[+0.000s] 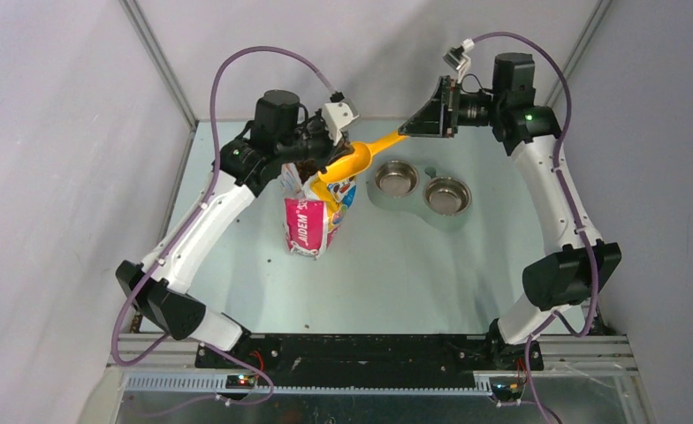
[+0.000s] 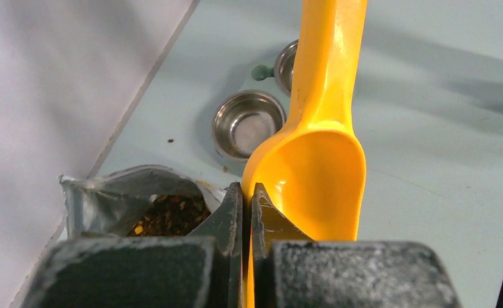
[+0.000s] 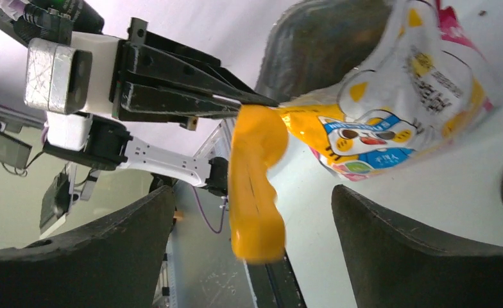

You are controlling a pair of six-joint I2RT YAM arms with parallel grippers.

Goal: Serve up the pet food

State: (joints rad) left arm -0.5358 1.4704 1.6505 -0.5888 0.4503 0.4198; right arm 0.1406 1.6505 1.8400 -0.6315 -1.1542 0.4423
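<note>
The left gripper point(image 2: 247, 186) is clamped on the bowl rim of the yellow scoop point(image 2: 313, 173), directly beside the open mouth of the bag point(image 2: 101, 192). The pet food point(image 2: 169, 217) lies inside the bag, just left of the closed fingertips. The right gripper point(image 3: 252, 192) has its jaws spread wide. The scoop handle end sits between them, touching neither finger.

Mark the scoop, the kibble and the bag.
scoop point(image 2: 313, 186), left wrist view, inside its bowl.
kibble point(image 2: 170, 215), left wrist view, brown mass in bag mouth.
bag point(image 1: 306, 228), top external view, printed front.
</note>
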